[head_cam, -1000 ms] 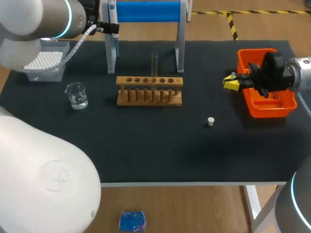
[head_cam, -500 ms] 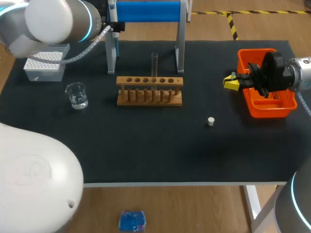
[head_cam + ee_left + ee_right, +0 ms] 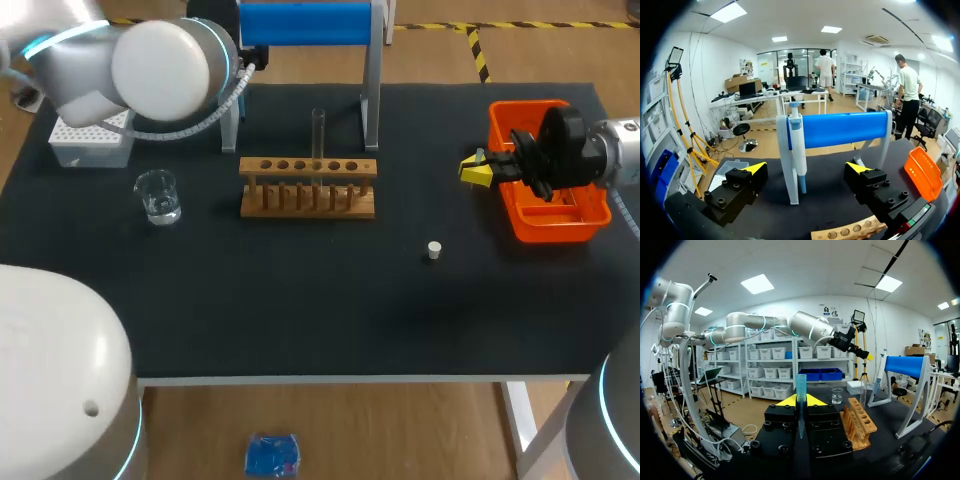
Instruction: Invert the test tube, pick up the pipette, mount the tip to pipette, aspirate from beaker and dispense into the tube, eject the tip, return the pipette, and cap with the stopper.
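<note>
**Tube upright in rack, stopper loose on the mat**

My left arm (image 3: 160, 70) sits at the back left, open gripper short of the left post of the blue-and-white pipette stand (image 3: 305, 22), beside the white tip box (image 3: 88, 138). A clear glass beaker (image 3: 158, 196) stands left of the wooden tube rack (image 3: 307, 190), with the clear test tube (image 3: 318, 128) upright in it. The small white stopper (image 3: 434, 250) lies alone, front right of the rack. My right gripper (image 3: 476, 171) hangs beside the orange plastic tray (image 3: 520, 225), yellow tips pinched on a small pale pipette tip (image 3: 480, 155).

A lab bench: wooden test-tube rack (image 3: 307, 187), glass beaker (image 3: 158, 196), pipette (image 3: 799, 155) on its blue stand (image 3: 845, 127), tip box (image 3: 90, 145).
</note>
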Controlling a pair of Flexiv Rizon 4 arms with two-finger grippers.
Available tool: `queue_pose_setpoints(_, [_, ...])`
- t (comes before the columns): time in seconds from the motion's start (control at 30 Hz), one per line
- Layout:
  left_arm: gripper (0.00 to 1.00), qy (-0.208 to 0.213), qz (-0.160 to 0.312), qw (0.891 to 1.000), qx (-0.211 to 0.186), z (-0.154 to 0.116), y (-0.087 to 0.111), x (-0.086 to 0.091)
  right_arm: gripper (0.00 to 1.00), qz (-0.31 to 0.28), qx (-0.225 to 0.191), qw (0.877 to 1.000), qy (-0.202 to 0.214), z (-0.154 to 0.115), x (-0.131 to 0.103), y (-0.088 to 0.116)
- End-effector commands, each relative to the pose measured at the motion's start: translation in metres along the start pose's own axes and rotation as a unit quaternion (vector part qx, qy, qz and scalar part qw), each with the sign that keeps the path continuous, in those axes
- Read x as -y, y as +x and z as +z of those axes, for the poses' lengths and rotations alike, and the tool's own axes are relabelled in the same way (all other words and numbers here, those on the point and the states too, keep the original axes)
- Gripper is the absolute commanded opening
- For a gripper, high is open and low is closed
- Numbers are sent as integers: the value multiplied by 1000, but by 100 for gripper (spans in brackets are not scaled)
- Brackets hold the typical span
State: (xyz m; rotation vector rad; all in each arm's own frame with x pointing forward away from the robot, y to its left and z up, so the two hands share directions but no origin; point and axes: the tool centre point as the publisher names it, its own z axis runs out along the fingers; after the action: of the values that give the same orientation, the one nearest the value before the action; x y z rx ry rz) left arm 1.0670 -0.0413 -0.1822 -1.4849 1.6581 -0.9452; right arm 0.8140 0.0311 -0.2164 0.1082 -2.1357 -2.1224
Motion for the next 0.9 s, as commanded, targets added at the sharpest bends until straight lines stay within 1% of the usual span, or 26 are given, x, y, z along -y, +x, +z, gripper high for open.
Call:
queue_pose_setpoints(0.03, [100,17,-2,999,32,6,6,0,0,0,-1,1000,1,-1,-1,0])
queue_pose_setpoints(0.2, [100,34,-12,999,31,15,5,3,0,0,-1,1000,1,-1,-1,0])
queue_pose_setpoints(0.47, [100,42,-19,999,20,36,6,8,0,0,-1,1000,1,-1,-1,0])
queue_pose_setpoints(0.9, [100,63,-33,997,7,66,1,21,0,0,-1,1000,1,-1,-1,0])
